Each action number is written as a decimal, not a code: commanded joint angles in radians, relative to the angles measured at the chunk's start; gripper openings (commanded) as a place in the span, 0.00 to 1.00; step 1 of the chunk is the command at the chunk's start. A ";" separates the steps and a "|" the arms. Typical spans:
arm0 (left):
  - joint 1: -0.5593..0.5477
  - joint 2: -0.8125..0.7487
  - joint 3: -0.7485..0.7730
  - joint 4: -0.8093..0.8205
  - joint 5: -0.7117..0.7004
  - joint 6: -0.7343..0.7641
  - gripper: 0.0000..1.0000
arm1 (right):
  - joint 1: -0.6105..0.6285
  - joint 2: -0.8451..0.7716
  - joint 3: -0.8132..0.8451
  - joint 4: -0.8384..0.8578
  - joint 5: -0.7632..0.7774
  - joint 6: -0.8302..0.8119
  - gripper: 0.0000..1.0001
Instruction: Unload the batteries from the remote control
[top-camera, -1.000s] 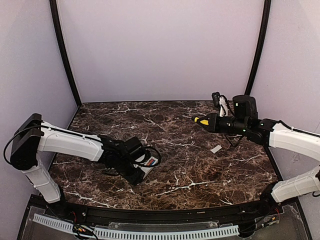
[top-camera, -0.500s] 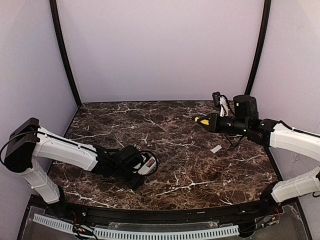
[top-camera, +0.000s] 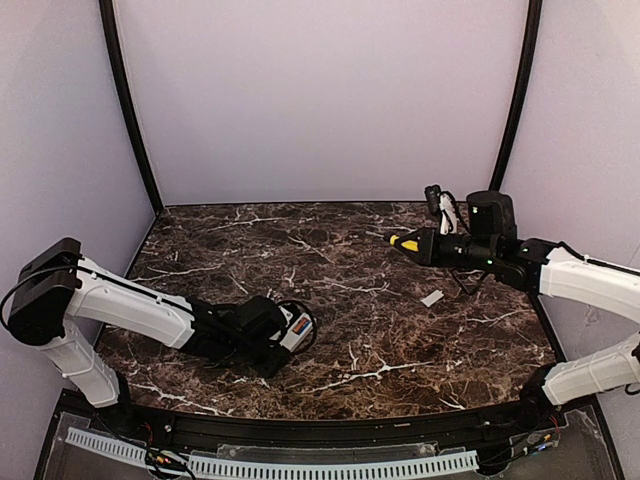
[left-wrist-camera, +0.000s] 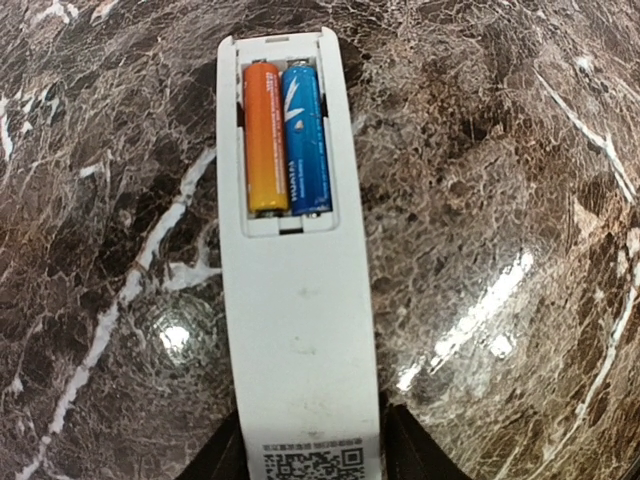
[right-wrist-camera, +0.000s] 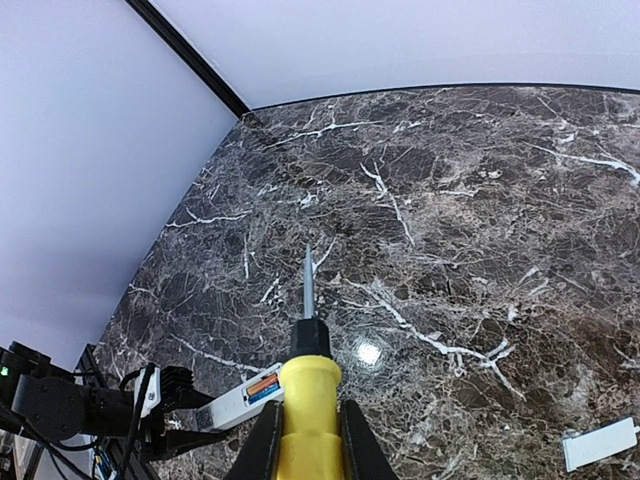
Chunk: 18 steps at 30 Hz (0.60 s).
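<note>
The remote control (left-wrist-camera: 300, 300) is a white bar with its battery bay open. It lies flat on the marble with its code mark at the near end. Two batteries (left-wrist-camera: 285, 135), one orange and one blue, sit side by side in the bay. My left gripper (left-wrist-camera: 310, 455) is shut on the remote's code-mark end. In the top view the remote (top-camera: 294, 330) is at front left in the left gripper (top-camera: 280, 340). My right gripper (top-camera: 428, 244) is shut on the yellow stick tool (top-camera: 404, 241) and holds it above the table at back right, far from the remote (right-wrist-camera: 225, 400).
The small flat white lid piece (top-camera: 432, 298) lies on the marble below the right gripper and shows in the right wrist view (right-wrist-camera: 598, 443). Dark curved posts stand at the back corners. The table's near edge has a black rim.
My left arm has moved only slightly, and the remote stays in about the same place at the front left. The right arm and yellow tool have hardly moved.
</note>
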 joint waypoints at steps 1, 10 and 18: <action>-0.006 0.001 -0.019 0.015 -0.038 -0.015 0.40 | -0.006 -0.022 -0.013 0.012 0.001 0.010 0.00; -0.011 0.004 -0.015 0.019 -0.071 0.010 0.26 | -0.006 -0.026 -0.021 0.012 -0.006 0.029 0.00; -0.025 -0.015 0.008 0.026 -0.145 0.059 0.17 | -0.006 -0.037 -0.023 0.012 0.004 0.036 0.00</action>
